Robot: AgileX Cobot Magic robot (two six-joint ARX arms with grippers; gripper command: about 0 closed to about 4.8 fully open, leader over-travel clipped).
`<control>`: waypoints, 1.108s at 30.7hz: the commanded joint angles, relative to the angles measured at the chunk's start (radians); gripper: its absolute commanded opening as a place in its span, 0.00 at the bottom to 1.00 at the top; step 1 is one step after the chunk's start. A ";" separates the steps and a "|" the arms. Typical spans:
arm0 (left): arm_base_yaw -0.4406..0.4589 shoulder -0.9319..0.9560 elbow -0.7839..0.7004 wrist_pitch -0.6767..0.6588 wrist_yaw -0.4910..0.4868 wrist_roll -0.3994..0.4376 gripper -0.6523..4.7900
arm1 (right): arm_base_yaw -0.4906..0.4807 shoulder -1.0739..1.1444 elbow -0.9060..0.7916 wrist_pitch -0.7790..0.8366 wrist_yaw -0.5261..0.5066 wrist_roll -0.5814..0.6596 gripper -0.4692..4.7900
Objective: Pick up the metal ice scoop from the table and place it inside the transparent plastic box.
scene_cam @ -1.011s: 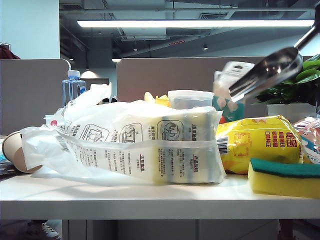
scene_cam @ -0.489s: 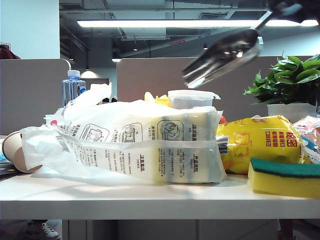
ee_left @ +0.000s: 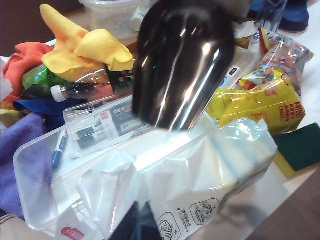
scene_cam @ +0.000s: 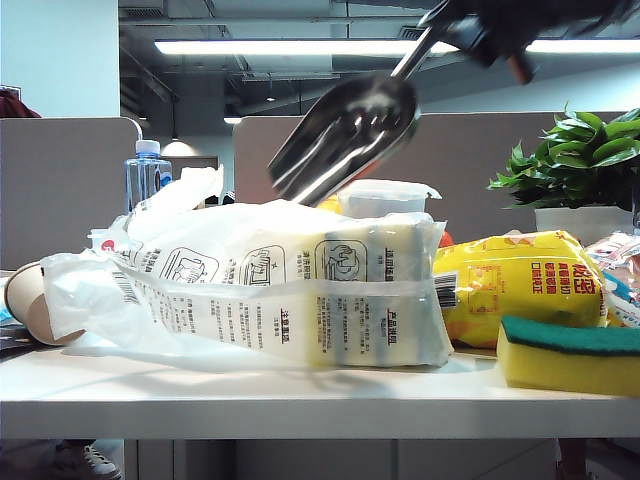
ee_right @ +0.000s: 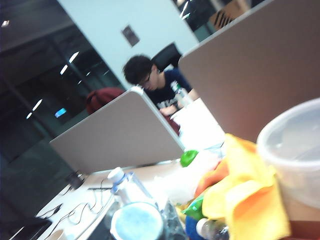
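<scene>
The table (scene_cam: 300, 400) was seen crowded with packaging. The transparent plastic box (ee_left: 37, 170) was positioned beneath the metal ice scoop (scene_cam: 345, 135), which was held aloft, bowl tilted downward, by its handle in the right gripper (scene_cam: 470, 30), clamped on it. The left gripper (ee_left: 140, 222) was barely visible; it was closed and empty.

A: Exterior view: long ceiling strip light (scene_cam: 390, 47) at upper centre, bright and even. Shiny silver metal scoop (scene_cam: 345, 135) motion-blurred, streaky glare on the bowl. Soft shadow under the clear printed plastic bag (scene_cam: 280, 290).

B: Right wrist view: dim, whole frame soft and smeared, white wall patch washed out upper centre. Left wrist view: scoop bowl blurred, dark with white highlights.
</scene>
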 commanded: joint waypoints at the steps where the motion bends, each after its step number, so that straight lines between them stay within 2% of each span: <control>1: 0.000 -0.002 0.004 0.013 0.002 0.004 0.11 | 0.037 0.068 0.021 0.209 0.005 -0.002 0.09; 11: 0.000 -0.002 0.004 0.013 0.002 0.004 0.11 | 0.137 0.250 0.156 0.234 0.026 -0.100 0.09; 34: 0.000 -0.003 0.004 0.013 0.002 0.004 0.11 | 0.222 0.404 0.277 0.249 0.051 -0.107 0.09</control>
